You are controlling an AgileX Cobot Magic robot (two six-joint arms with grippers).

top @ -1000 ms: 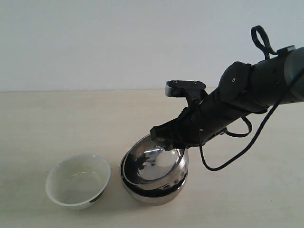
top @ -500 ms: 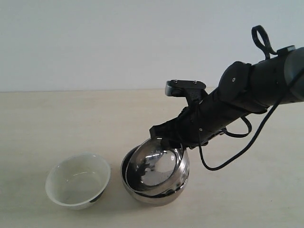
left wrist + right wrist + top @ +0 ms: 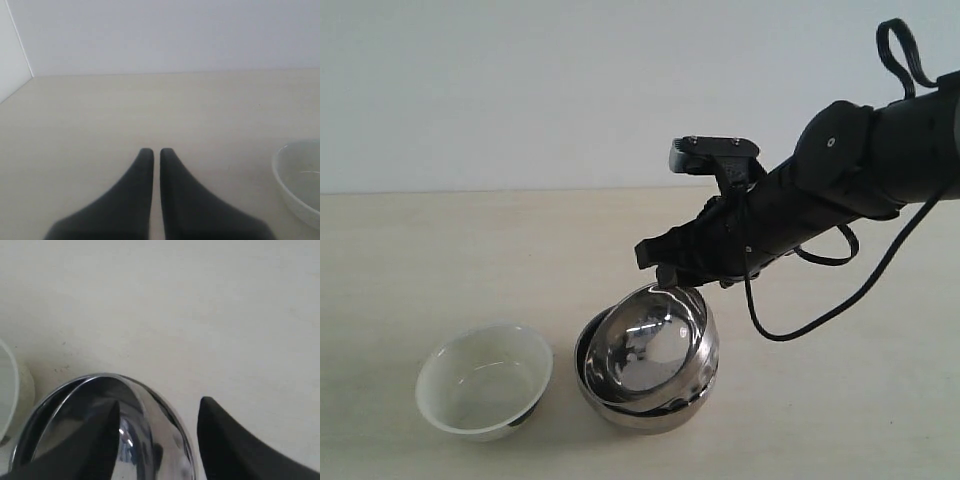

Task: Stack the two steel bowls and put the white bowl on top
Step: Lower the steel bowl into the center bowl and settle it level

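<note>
Currently in hand: the first half of the job, nesting the steel pair. I judge it all but done, with only the upper bowl's tilt left to clear.
Upper steel bowl: inside the lower steel bowl but tilted, with its far rim riding high and its near rim sunk below the lower one's lip.
Lower steel bowl: upright on the tabletop.
White bowl: upright and empty on the tabletop, just beside the steel stack and apart from it as far as I can tell. It also shows at the edge of my left wrist view.
Right pincer: jaws apart at the raised far rim of the upper steel bowl. My right wrist view puts one finger over the bowl's inside and the other outside its wall, gripping nothing. Whether a fingertip brushes the rim I cannot tell.
Left pincer: fingers drawn together with only a sliver between them, holding nothing, well above bare tabletop with the white bowl near.
Next move, my judgement: close the right pincer on the rim of the tilted bowl. Then take the white bowl by its rim and carry it onto the stack.
Care: a canted upper bowl gives the white bowl a sloping seat, so it may slide.
</note>
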